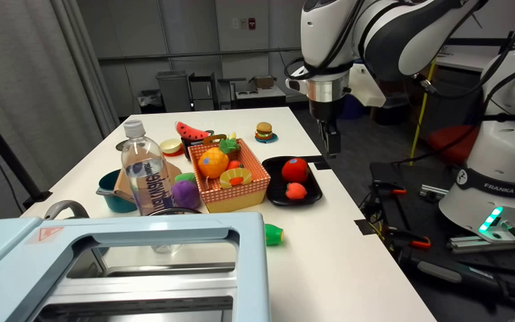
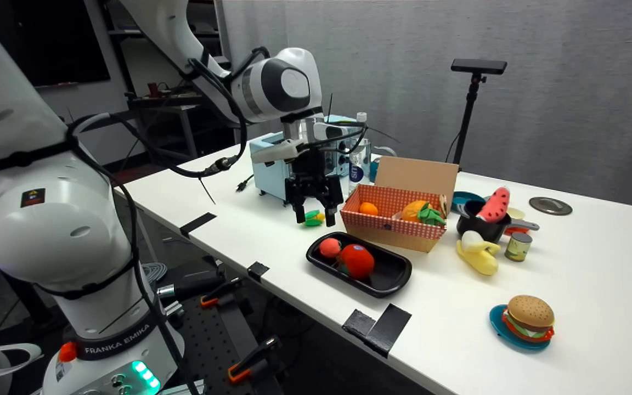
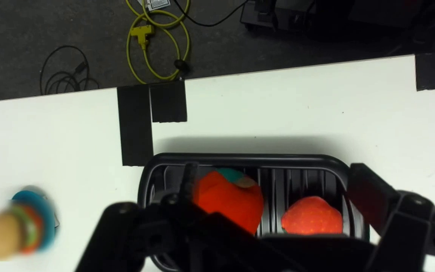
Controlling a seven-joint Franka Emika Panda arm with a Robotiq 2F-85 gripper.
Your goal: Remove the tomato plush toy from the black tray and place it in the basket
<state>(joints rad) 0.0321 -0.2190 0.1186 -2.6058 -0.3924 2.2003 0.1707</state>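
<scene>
tomato point(image 2: 359, 262) lies lower than claw point(image 2: 315, 218)

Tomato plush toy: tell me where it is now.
In an exterior view, the tomato plush toy sits in the black tray, right of the smaller red toy and nearer the camera than the basket.

In the wrist view the end effector point(image 3: 274, 175) covered parts of the tomato plush toy point(image 3: 232, 198) and the black tray point(image 3: 247, 160), and the toy burger point(image 3: 8, 231) was partly blurred. In an exterior view the light-blue appliance point(image 1: 150, 286), cut off at the left and bottom edges, hid part of a green toy point(image 1: 274, 235)
</scene>
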